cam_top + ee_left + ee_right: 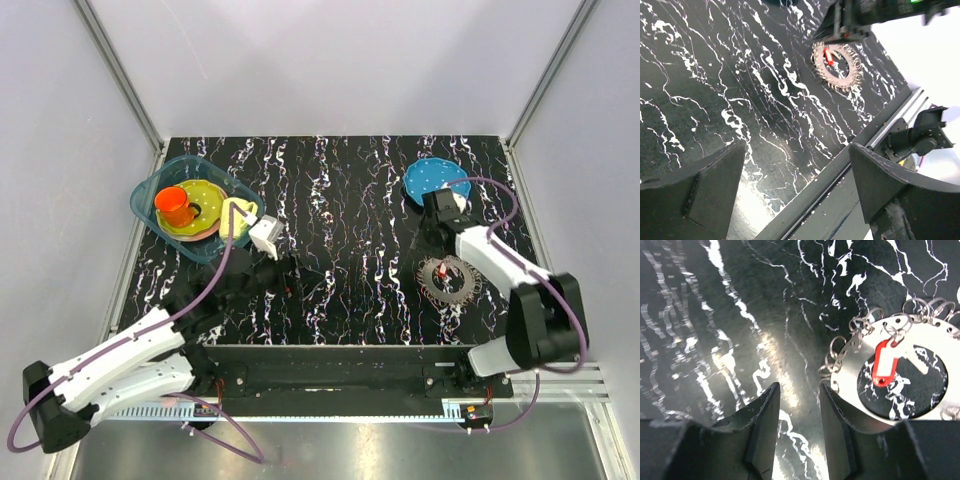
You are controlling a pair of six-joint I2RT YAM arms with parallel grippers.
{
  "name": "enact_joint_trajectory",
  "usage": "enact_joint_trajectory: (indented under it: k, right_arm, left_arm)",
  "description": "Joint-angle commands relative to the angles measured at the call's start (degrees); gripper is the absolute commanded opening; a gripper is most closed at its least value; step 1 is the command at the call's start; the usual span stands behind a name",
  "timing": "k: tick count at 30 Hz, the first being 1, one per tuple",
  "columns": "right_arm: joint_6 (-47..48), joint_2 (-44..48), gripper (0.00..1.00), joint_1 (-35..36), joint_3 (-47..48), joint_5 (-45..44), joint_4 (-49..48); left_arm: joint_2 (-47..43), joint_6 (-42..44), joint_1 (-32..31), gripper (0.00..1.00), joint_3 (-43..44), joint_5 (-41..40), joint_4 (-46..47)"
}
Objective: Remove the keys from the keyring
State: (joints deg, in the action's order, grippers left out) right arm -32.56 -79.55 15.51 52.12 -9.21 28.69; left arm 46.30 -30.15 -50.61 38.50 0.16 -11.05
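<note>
1. lying flat on the table (340,200), the keyring (447,277) sits on the right side near the front edge. it is closer to the arms than the blue plate (435,178) and apart from it.
2. in the right wrist view the keyring is a flat silver disc with a round hole in the middle. many small wire loops (840,347) hang from holes along its rim.
3. a red key (885,365) tag hangs from one loop at the rim and lies across the middle hole. a pale piece beside it is too unclear to name.
4. the right gripper (799,425) points down at the table just left of the keyring. its fingers (762,425) stand a narrow gap apart with only bare table between them. they hold nothing, and no finger is seen touching the ring.
5. the left gripper (795,175) is over bare table near the middle, well apart from the keyring. its fingers (715,185) are spread wide and are empty.
6. at the far left a bin (150,190) holds an orange cup (175,205) on a yellow plate (205,195).
</note>
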Motion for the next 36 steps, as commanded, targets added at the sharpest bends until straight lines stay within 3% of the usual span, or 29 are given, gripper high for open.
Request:
enact_joint_trajectory:
  k: [1, 11, 16, 19, 27, 32, 36]
  right_arm:
    - [4.42, -8.94, 0.44, -0.04, 4.13, -4.76, 3.22]
    - [8.03, -21.25, 0.45, -0.30, 11.59, -11.18, 6.38]
    - [8.47, -24.95, 0.39, -0.30, 13.01, -11.18, 6.56]
    - [8.30, -24.87, 0.33, -0.48, 12.92, -11.26, 6.64]
    - [8.74, -21.27, 0.00, -0.39, 11.78, -11.35, 7.52]
    - [8.83, -16.88, 0.00, -0.39, 9.94, -9.78, 7.79]
    - [7.86, -10.91, 0.00, -0.39, 6.86, -2.58, 4.99]
  left_arm:
    - [-4.11, 0.00, -0.19, 0.89, -0.35, -2.01, 2.35]
    - [-6.75, 2.90, -0.19, 0.92, 0.52, -3.15, -2.66]
    - [-7.19, 3.96, -0.19, 0.92, 1.49, -3.41, -3.98]
    - [-7.72, 4.31, -0.19, 0.93, 1.31, -4.20, -4.33]
    - [-7.90, 4.40, -0.19, 0.93, 0.96, -5.52, -4.33]
    - [-5.79, 4.40, -0.19, 0.92, 1.84, -5.18, -4.95]
    - [-2.19, 3.79, -0.80, 0.89, 2.19, -4.29, -3.28]
